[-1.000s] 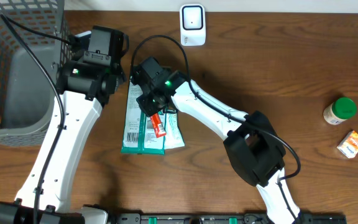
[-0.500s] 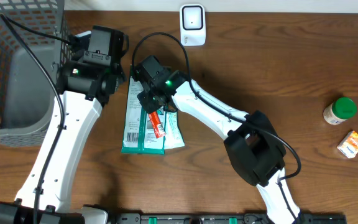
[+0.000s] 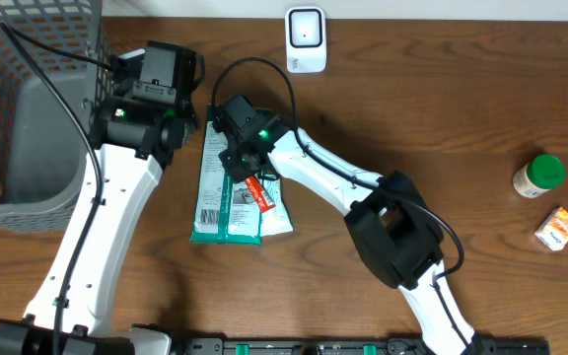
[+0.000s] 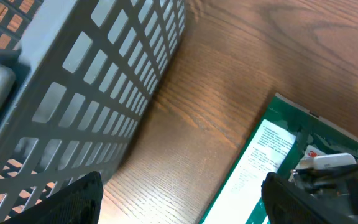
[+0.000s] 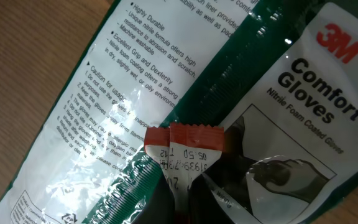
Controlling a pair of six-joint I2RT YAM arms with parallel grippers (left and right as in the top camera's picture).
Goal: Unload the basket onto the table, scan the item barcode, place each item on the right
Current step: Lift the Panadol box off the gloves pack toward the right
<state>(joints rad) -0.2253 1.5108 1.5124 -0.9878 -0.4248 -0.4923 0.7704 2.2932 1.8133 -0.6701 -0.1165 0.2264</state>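
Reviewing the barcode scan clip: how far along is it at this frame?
Done: the right gripper is shut on the red sachet, over the glove packs. In hand: only that grip; the sachet is far from the white scanner at the table's far edge. Left: carrying it there and presenting its barcode. The left gripper hangs open beside the basket.

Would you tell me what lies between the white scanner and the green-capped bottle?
Nothing: the overhead view shows only bare table from the white scanner to the green-capped bottle.
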